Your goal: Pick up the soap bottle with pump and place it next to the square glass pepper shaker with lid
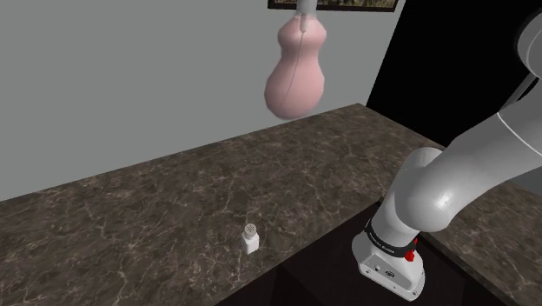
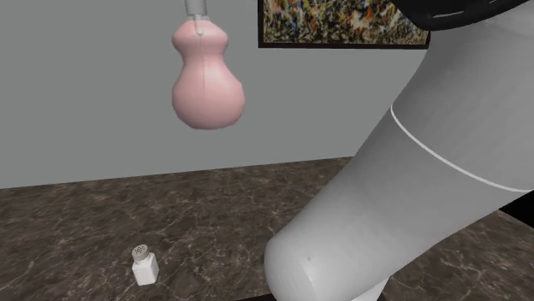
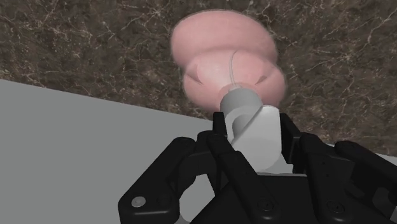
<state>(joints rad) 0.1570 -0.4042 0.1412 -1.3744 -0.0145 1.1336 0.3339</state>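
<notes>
Pink soap bottle (image 1: 295,74): hangs high above the dark, stone-patterned counter (image 1: 130,217) with its bulbous base down, touching nothing. That height looks chosen so it can travel without knocking anything.
Pincer (image 3: 251,130): closed narrow on the bottle's grey pump (image 3: 240,102), with a black finger on either side. The pump is the slimmest part, which is probably why the grip sits there and the body dangles beneath.
Pepper shaker (image 1: 251,237): small, white and upright near the counter's front edge, well apart from the bottle and far below it.
Arm (image 1: 452,182): white, bulking large at the shoulder view's right.
Stage: by my reading the pick is done and the placing has not begun.
Next move: bring the bottle down just beside the shaker, leaving a gap so the wide base neither lands on the little shaker nor tips it.
Risk: a bottle hanging from its pump may swing as it is set down.
</notes>
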